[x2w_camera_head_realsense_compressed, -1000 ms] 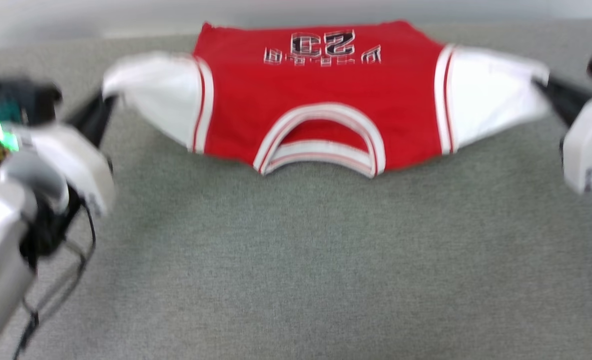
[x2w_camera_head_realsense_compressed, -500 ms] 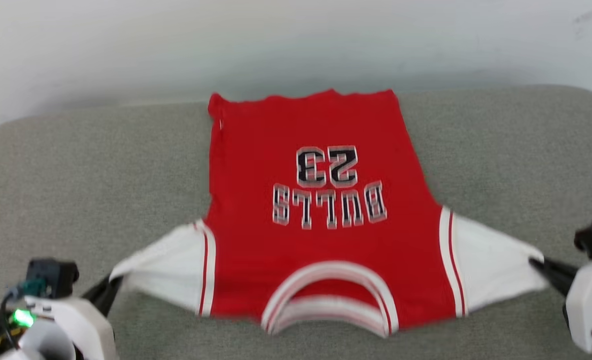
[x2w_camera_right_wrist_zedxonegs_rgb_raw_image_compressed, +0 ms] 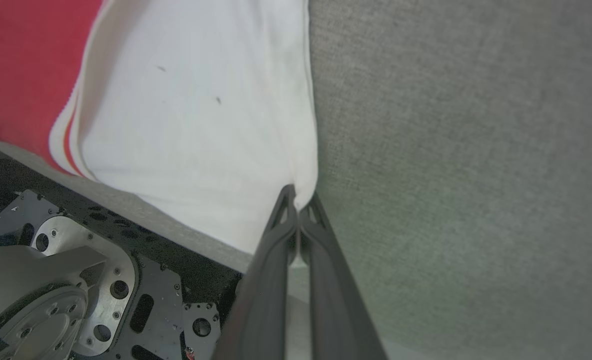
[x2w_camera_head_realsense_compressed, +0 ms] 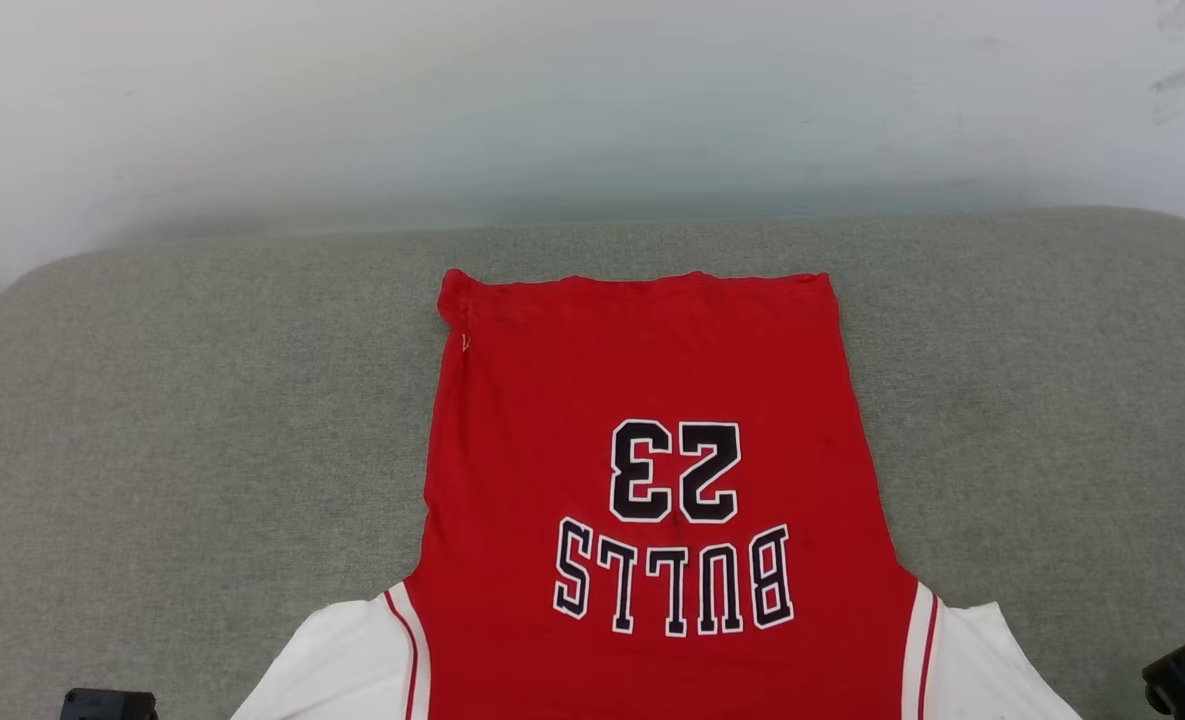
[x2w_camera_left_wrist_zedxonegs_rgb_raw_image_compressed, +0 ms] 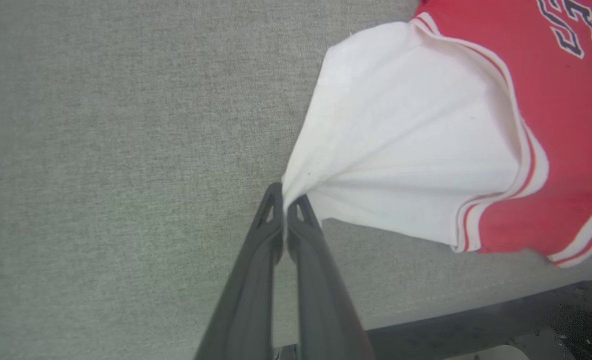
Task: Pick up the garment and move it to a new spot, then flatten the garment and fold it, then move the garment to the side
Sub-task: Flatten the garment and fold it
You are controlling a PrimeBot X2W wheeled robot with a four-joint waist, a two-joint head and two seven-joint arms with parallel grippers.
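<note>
Both hands were clamped on the garment (x2w_camera_head_realsense_compressed: 642, 380): left hand (x2w_camera_left_wrist_zedxonegs_rgb_raw_image_compressed: 286, 202) pinched one white sleeve tip (x2w_camera_left_wrist_zedxonegs_rgb_raw_image_compressed: 305, 185), right hand (x2w_camera_right_wrist_zedxonegs_rgb_raw_image_compressed: 299, 196) the other. It lay spread ahead of both hands on the grey fabric surface (x2w_camera_head_realsense_compressed: 202, 400). Soft, light jersey; thin pinches may slip, so shoulder seams looked safer.

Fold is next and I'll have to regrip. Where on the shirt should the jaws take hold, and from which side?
The shirt lies flat, hem straight across the far side, so I'd take its two hem corners, left and right, each arm coming in from its own outer side, low over the cushion. The left corner is slightly rolled, offering a lip.
</note>
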